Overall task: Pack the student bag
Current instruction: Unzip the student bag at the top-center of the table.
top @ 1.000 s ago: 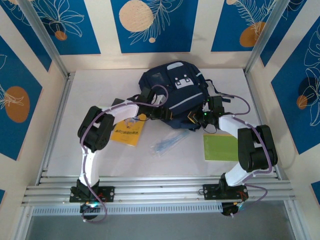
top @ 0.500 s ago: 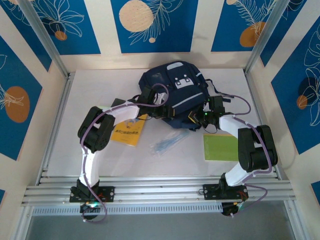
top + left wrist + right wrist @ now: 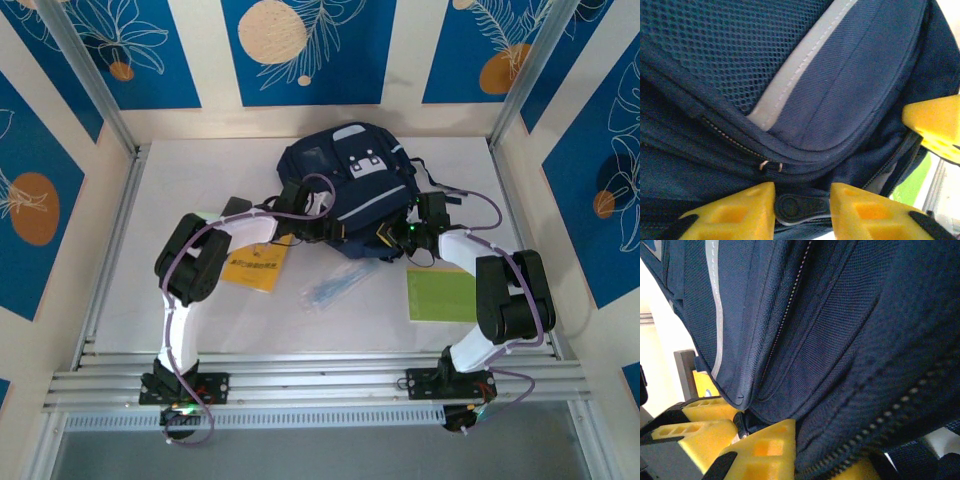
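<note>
Yellow booklet point(image 3: 254, 266) lies flat on white table point(image 3: 200, 180), left of the left gripper point(image 3: 326, 229) & nearer the bases, partly under L arm. Left gripper sits at near-left edge of the student bag point(image 3: 345, 175). In L wrist view its two yellow fingers point(image 3: 737, 210) flank a black zip pull point(image 3: 800, 206). The tab fills the gap btwn them but jaws are still closing & not yet pinching the pull.

Just ahead of L jaws: a zip line, then navy panel w/ pale stripe point(image 3: 800, 65) running diag. Mesh panel point(image 3: 700, 45) is left of the stripe.

Clear packet point(image 3: 336, 284) lies on table btwn the two grippers, nearer the bases than either. It is close to bag's near edge; contact unclear.

Student bag lies at far centre of table, front patches up. It sits beyond & btwn both sets of jaws, w/ its near edge reaching each.

Right gripper point(image 3: 392, 237) is at bag's near-right edge, close beside L jaws; one R finger shows at right side of L wrist view. R jaws are together, clamped on a fold of navy bag fabric next to a zip, w/ cloth bulging out above the yellow pads point(image 3: 771, 447).

Green sheet point(image 3: 441, 295) lies flat on table, right of R jaws & nearer the bases, its right edge under R arm.
</note>
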Motion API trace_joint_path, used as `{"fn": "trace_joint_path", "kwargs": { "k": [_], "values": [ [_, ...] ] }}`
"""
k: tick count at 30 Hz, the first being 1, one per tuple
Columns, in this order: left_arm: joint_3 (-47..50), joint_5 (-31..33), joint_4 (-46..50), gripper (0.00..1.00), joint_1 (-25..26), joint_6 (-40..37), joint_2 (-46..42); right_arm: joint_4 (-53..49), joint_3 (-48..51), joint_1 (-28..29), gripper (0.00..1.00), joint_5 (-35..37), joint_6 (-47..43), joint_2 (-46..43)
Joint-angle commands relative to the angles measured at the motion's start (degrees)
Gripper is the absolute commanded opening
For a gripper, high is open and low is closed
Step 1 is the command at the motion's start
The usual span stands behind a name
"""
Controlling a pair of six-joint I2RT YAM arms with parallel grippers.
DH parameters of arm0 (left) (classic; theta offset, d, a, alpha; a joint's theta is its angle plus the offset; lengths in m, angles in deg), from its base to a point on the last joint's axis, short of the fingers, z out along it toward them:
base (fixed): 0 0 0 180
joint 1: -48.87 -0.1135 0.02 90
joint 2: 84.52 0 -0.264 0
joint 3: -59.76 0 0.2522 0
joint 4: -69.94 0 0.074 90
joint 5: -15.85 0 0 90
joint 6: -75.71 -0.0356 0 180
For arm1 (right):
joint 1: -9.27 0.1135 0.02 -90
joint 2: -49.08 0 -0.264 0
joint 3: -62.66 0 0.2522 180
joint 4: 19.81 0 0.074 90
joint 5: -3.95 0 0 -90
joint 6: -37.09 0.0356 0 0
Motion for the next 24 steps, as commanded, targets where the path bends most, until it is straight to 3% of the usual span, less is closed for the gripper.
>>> {"fn": "trace_joint_path", "kwargs": {
  "k": [1, 8, 17, 21, 24],
  "values": [
    [1.1, -1.6, -1.3, 0.23, 1.3, 1.1, -1.3, 3.6, 0.0, 0.1, 0.00, -1.5, 0.2, -0.7],
    [2.5, -1.9, -7.1, 0.00, 1.2, 4.4, -1.3, 3.5, 0.6, -0.2, 0.00, -1.3, 0.0, -1.4],
    [3.7, -5.8, -8.8, 0.00, 0.5, 6.8, -2.9, 3.6, 0.7, -0.8, 0.00, -1.3, 0.1, -1.5],
    [2.8, -5.3, -7.0, 0.14, 1.6, 5.5, -2.1, 3.6, 0.7, -0.8, 0.00, -1.5, 0.2, -1.4],
    [3.1, -3.7, -5.4, 0.16, 2.1, 3.8, -1.7, 3.5, 0.8, -0.8, 0.00, -1.4, 0.3, -1.4]
  ]
}}
